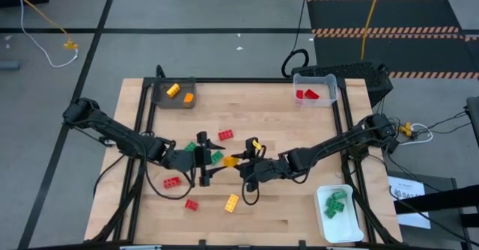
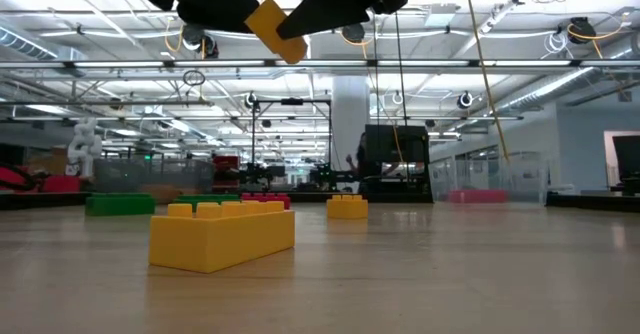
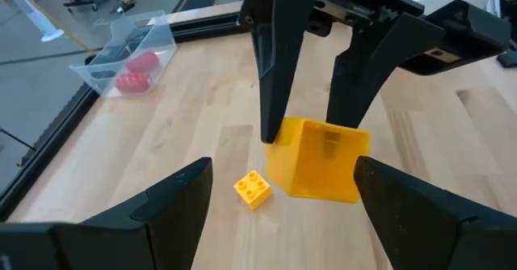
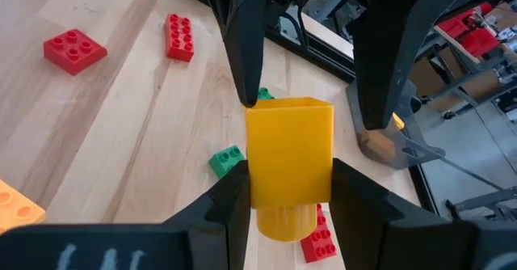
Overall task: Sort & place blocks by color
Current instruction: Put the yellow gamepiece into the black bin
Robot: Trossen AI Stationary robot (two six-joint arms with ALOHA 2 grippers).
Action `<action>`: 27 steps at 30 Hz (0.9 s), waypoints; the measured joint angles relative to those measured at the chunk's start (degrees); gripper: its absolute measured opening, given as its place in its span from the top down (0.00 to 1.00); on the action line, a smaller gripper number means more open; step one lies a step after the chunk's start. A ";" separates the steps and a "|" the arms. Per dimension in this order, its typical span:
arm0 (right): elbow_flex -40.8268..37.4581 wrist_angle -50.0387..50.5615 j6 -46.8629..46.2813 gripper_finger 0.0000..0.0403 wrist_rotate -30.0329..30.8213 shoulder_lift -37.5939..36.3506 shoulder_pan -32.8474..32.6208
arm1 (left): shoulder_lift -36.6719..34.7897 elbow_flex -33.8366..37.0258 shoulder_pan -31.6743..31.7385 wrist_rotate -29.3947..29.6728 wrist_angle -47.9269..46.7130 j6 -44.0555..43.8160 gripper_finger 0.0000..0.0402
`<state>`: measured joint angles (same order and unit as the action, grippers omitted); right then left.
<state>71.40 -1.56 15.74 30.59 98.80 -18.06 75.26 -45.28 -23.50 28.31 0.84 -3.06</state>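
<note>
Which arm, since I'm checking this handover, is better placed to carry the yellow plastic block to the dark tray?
Left. The dark tray sits on the left arm's side, and the open left gripper flanks the yellow plastic block, which the right gripper holds.
</note>
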 joint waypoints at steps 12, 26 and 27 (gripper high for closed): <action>0.00 -1.19 0.18 0.70 0.31 -0.18 -0.45 | -2.04 0.09 -0.80 3.67 -0.08 0.39 0.23; 0.07 0.89 0.05 0.70 -0.64 -0.22 -0.75 | -2.12 0.09 -0.77 7.96 0.81 0.87 0.23; 0.07 0.87 0.05 0.70 -0.64 -0.22 -0.75 | -2.13 0.09 -0.77 7.82 0.85 0.87 0.23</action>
<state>71.46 -0.69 15.79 29.95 98.59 -18.81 73.13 -45.19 -24.27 36.13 1.69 -2.20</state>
